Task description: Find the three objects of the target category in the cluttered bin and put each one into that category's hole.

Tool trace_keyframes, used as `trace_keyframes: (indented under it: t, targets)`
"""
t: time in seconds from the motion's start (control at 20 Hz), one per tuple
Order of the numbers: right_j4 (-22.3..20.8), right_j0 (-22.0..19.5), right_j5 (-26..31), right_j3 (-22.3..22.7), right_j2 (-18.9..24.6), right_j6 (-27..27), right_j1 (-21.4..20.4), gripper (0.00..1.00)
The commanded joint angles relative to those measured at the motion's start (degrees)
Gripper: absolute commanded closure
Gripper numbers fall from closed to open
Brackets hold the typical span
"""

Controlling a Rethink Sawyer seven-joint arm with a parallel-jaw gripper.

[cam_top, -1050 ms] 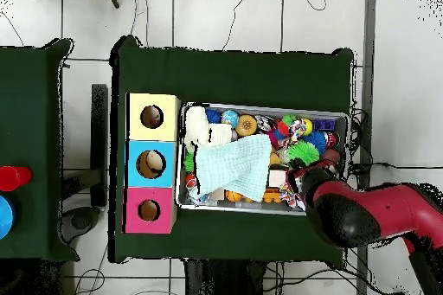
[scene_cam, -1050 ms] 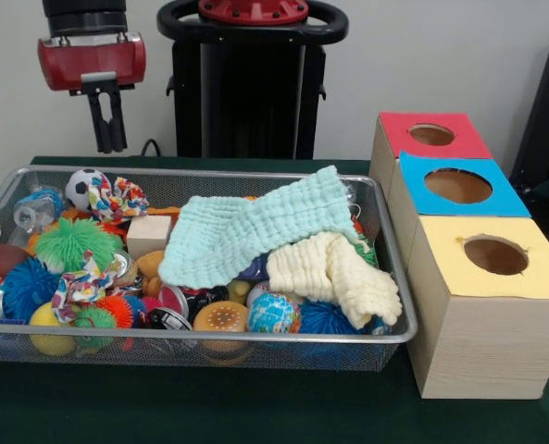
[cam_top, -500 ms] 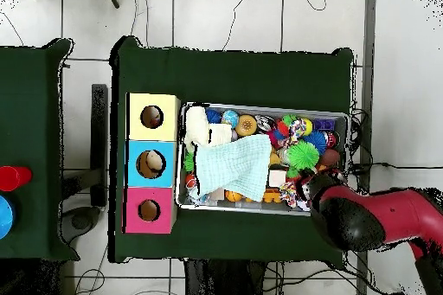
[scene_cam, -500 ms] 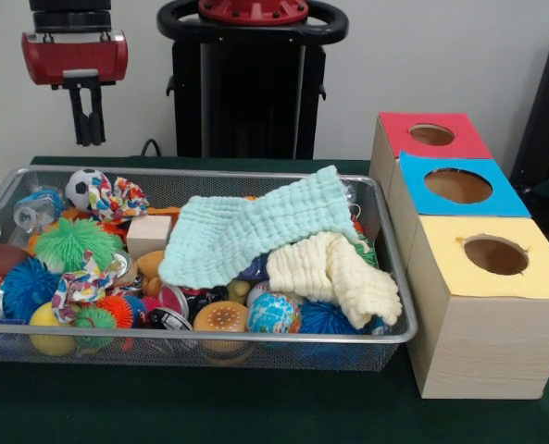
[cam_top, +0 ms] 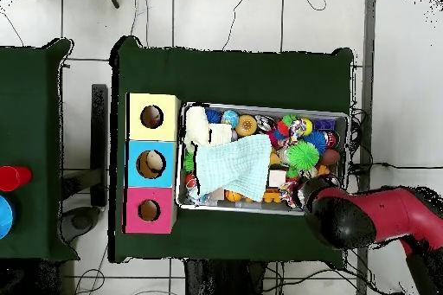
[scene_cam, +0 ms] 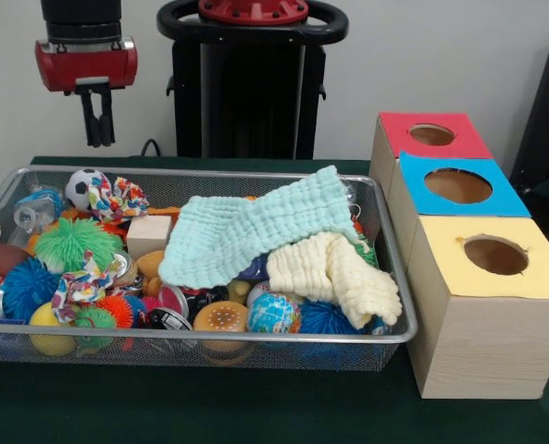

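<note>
Bin (scene_cam: 385, 335) clutter lies unchanged under both cloths; my gripper (scene_cam: 96, 139), fingers pressed together and empty, has dropped slightly rightward, upper left of frame.

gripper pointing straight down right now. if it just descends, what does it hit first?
Probably the soccer ball or the bin's back rim beside it. The gripper hangs above that far corner, but depth is unclear.

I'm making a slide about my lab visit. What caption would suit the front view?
Robot gripper hovers above a wire bin crammed with toys and two cloths, beside three sorting boxes.
</note>
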Motion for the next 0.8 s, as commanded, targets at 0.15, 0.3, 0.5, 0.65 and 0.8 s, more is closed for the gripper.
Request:
trace_keyframes:
  t: [0.15, 0.3, 0.5, 0.65, 0.8]
  targets:
    - [-1.19, 1.20, 6.98, 3.01, -4.59, -11.48, 2.04, 1.00]
    - [-1.58, 1.18, 5.44, 2.96, -4.44, -11.08, 2.06, 1.00]
    - [-1.62, 1.23, 5.25, 2.94, -4.76, -11.04, 1.75, 1.00]
    - [-1.75, 1.24, 4.90, 3.13, -4.89, -11.21, 1.62, 0.00]
    - [-1.95, 1.33, 4.78, 3.18, -4.95, -11.18, 1.48, 0.00]
